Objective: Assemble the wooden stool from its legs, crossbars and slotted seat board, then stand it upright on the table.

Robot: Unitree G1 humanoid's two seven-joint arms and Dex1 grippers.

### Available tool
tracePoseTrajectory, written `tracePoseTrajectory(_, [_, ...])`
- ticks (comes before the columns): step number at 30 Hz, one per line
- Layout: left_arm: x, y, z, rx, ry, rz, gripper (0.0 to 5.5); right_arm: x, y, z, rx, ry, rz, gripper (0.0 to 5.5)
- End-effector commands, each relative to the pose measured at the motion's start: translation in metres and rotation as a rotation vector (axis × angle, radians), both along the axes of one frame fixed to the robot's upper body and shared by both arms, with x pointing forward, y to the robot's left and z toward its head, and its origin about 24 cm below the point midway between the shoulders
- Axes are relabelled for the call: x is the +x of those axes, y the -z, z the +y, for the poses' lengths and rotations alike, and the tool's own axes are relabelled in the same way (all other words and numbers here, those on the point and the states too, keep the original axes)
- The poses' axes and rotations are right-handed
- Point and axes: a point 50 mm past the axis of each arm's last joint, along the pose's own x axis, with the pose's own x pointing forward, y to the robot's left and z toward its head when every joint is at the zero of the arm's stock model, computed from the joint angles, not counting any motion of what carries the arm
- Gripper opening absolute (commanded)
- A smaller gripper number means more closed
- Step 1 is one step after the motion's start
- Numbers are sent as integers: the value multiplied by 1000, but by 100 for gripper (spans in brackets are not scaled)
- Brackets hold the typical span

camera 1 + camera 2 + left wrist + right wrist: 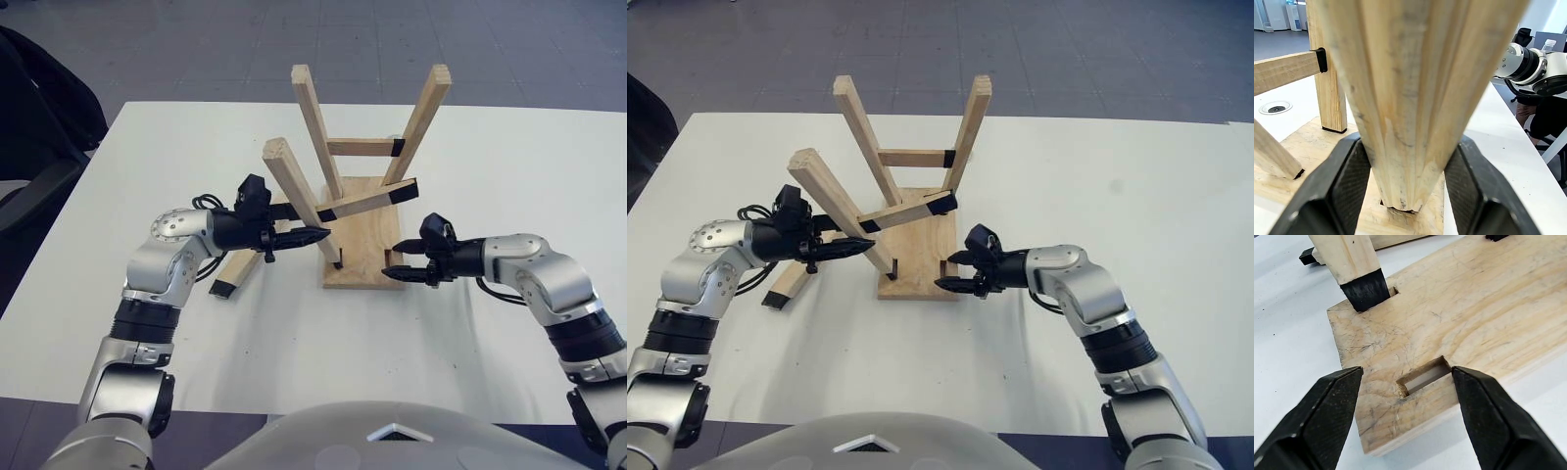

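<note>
Left gripper clamps a leg not yet seated; right gripper gapes over the empty slot. Judged next: loose leg goes there.

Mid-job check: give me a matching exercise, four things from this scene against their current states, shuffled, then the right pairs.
Things:
1. left gripper
2. right gripper
3. loose leg
4. seat board

States:
A. lies on the table, left of the board
B. open, at the empty slot
C. flat on the table, slots facing up
D. shut on the leaning leg

Pairs: 1-D, 2-B, 3-A, 4-C
</note>
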Motion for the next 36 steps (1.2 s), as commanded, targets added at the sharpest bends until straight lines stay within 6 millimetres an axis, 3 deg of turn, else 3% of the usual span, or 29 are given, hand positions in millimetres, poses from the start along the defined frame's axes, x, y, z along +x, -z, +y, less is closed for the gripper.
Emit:
tracePoseTrajectory(1, [4, 7, 0, 55, 17, 4, 213, -1, 3, 1, -20, -7, 8, 336])
tracePoseTrajectory(10, [22, 7, -9, 157, 41, -51, 211, -10, 15, -2, -74, -26, 16, 336])
tracePoseTrajectory(15, [-4, 23, -10, 261, 109, -77, 211, -13, 16, -3, -81, -25, 11, 336])
tracePoseTrajectory(21, [-28, 48, -9, 351, 64, -73, 211, -16, 20, -4, -90, -10, 18, 336])
tracePoseTrajectory(27, [-30, 62, -20, 506, -11, -36, 211, -17, 35, -11, -126, 26, 60, 336])
tracePoseTrajectory(32, [-41, 72, -19, 505, -22, 5, 211, -20, 38, -13, -125, 35, 67, 336])
tracePoseTrajectory(36, [-39, 73, -19, 494, -31, 7, 211, -17, 34, -13, -121, 37, 58, 336])
